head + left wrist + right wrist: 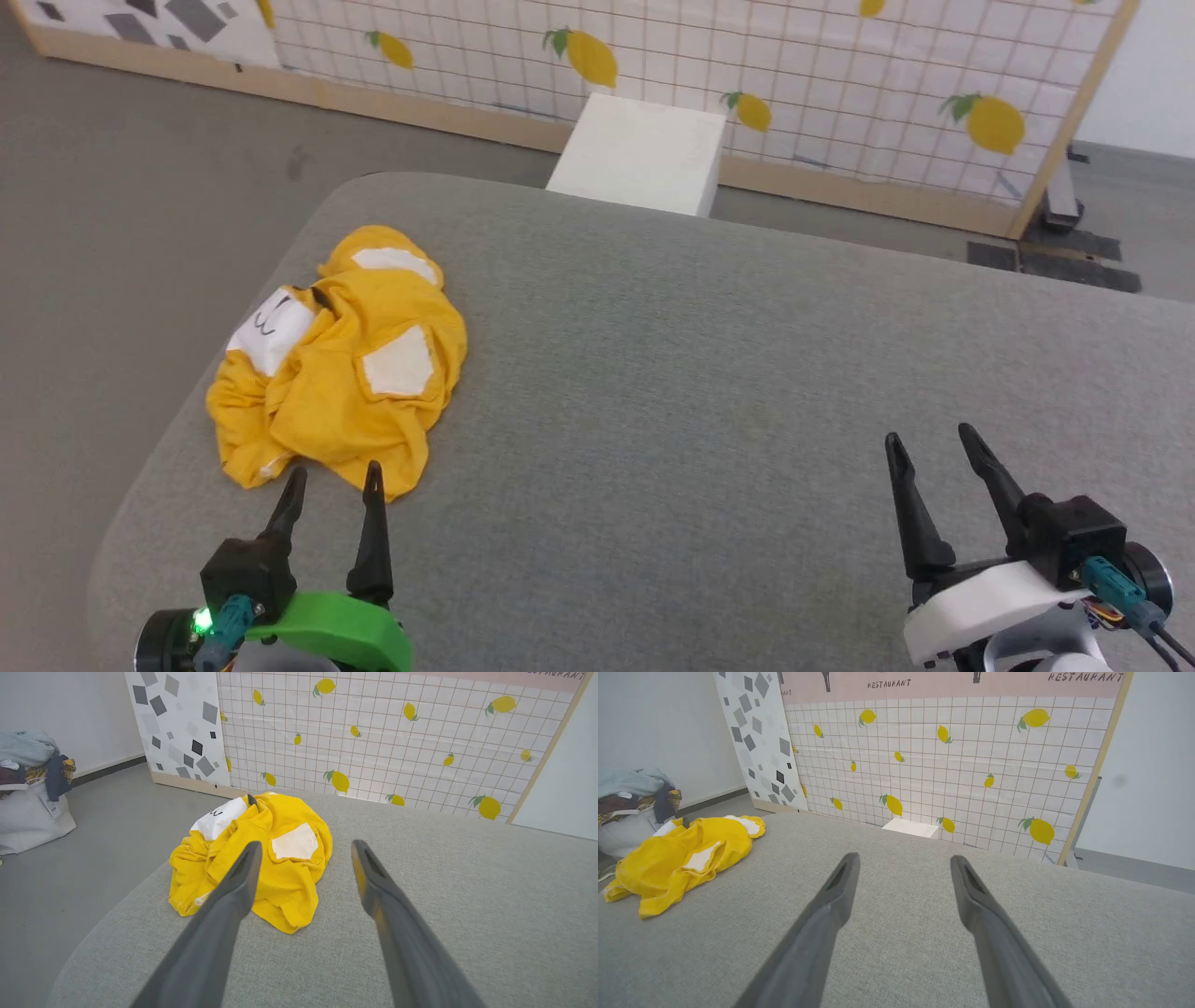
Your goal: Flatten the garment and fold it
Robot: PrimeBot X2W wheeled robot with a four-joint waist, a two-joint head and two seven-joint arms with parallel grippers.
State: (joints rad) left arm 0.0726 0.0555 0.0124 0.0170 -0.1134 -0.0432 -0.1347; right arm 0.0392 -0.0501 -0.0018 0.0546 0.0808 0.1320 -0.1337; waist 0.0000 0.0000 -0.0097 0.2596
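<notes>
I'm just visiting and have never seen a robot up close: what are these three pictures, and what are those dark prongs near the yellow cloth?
The prongs are the fingers of the robot's two hands. One picture looks down from its head: the left hand sits just short of the garment, a crumpled yellow T-shirt with white patches, and the right hand hovers over bare grey table. The other two pictures come from cameras on each wrist, looking along that hand's fingers. Both hands are open and hold nothing. Behind stands a lemon-printed screen.
</notes>
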